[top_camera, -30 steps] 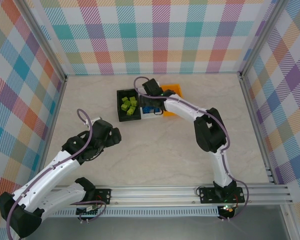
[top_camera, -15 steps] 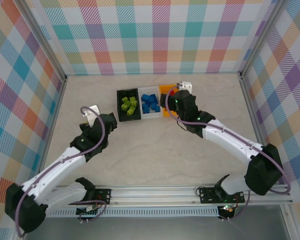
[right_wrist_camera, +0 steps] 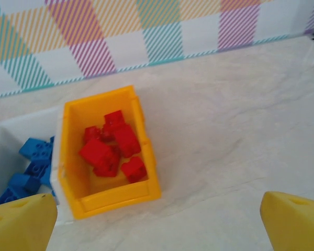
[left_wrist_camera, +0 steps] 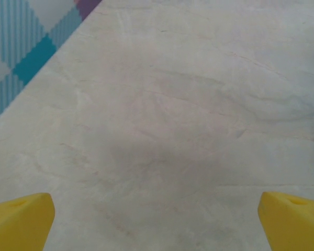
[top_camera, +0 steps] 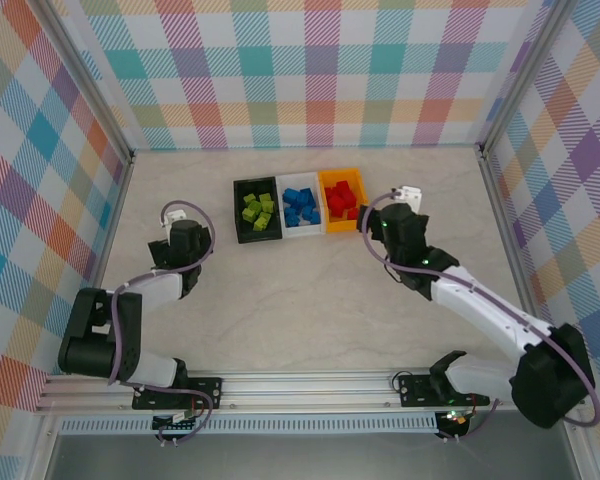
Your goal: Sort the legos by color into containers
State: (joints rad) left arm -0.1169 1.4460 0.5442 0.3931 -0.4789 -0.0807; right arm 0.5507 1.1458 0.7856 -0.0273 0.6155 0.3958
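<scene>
Three bins stand in a row at mid-table. The black bin [top_camera: 238, 212] holds lime green legos [top_camera: 259, 210], the white bin [top_camera: 302, 232] blue legos [top_camera: 301, 206], and the orange-yellow bin [top_camera: 340, 175] red legos [top_camera: 341, 199]. My right gripper [top_camera: 378, 218] hovers just right of the orange-yellow bin [right_wrist_camera: 115, 196]. It is open [right_wrist_camera: 157, 217] and empty, with the red legos [right_wrist_camera: 112, 149] and some blue ones [right_wrist_camera: 34, 159] ahead of it. My left gripper [top_camera: 183, 236] is well left of the black bin, open [left_wrist_camera: 156, 218] over bare table.
Plaid walls enclose the table on three sides; the left wall [left_wrist_camera: 21, 47] is close to my left gripper. An aluminium rail [top_camera: 320, 385] with both arm bases runs along the near edge. Bare marble-look table [top_camera: 300, 300] lies between the arms.
My right arm pulled back to the right from over the bins, uncovering the white and orange-yellow bins, now in a straight row. My left arm folded back toward the left wall.
</scene>
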